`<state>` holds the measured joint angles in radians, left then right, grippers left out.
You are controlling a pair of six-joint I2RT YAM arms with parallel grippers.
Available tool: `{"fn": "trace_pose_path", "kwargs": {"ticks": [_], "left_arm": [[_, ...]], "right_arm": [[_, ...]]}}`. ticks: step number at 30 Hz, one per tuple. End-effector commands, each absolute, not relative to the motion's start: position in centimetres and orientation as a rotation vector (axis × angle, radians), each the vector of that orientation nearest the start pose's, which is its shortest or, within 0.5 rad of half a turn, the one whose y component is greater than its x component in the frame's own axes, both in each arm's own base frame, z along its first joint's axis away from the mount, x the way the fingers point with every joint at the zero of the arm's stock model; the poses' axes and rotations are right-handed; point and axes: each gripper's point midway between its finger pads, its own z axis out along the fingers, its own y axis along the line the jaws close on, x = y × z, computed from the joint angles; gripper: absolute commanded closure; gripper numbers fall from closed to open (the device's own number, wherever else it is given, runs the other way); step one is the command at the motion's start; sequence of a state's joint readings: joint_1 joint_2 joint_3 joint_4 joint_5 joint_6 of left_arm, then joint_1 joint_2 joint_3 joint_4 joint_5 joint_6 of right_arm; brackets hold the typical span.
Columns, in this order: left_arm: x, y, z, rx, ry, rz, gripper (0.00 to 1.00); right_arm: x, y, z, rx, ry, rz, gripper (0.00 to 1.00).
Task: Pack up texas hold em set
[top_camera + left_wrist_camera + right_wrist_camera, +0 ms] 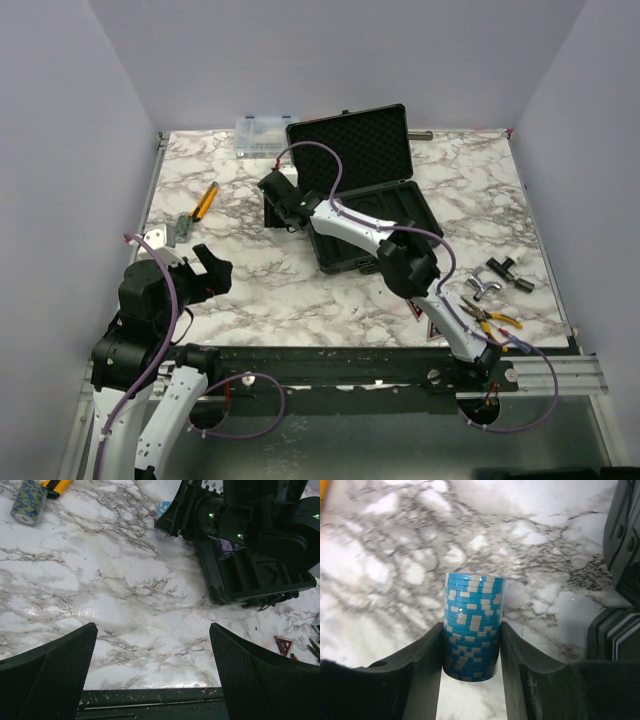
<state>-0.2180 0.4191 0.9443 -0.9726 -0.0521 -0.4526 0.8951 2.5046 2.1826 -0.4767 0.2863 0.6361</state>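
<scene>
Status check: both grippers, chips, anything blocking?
Left gripper open, empty. Right gripper shut on blue chip stack, upright, beside black case. Case open; nothing seen between.

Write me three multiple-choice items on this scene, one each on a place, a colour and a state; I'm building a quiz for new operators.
1. Where does the chip stack between the right gripper jaws stand?
A) on the marble table beside the black case
B) inside that case
C) on the case's raised lid

2. That stack's chips are:
A) red and black
B) light blue with pale marks
C) green

3. The left gripper jaws are:
A) shut on a chip stack
B) shut on nothing
C) wide open with nothing between

Answers:
1. A, the right wrist view shows marble under the stack and the case's edge alongside.
2. B, its edges are blue with pale stripes.
3. C, the left wrist view shows only bare marble between them.
</scene>
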Motion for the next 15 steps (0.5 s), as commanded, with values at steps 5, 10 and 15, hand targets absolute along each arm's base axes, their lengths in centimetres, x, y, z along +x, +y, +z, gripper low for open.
{"fn": "trace_pose_path", "kwargs": {"ticks": [5,10,15], "left_arm": [[17.1,-4.0,25.1,-0.334,1.864,-0.399,0.02],[17.2,-3.6,24.0,-0.348,1.816,-0.391,0.02],[17.4,-3.4,23.5,-0.355,1.809,-0.381,0.02]], "right_arm": [[39.3,49.1,21.1,-0.304,2.059,0.719,0.93],[36.8,46.2,22.0,-0.331,2.070,0.708,0.95],[34.4,42.3,21.9,-0.325,2.107,0.659,0.96]]}}
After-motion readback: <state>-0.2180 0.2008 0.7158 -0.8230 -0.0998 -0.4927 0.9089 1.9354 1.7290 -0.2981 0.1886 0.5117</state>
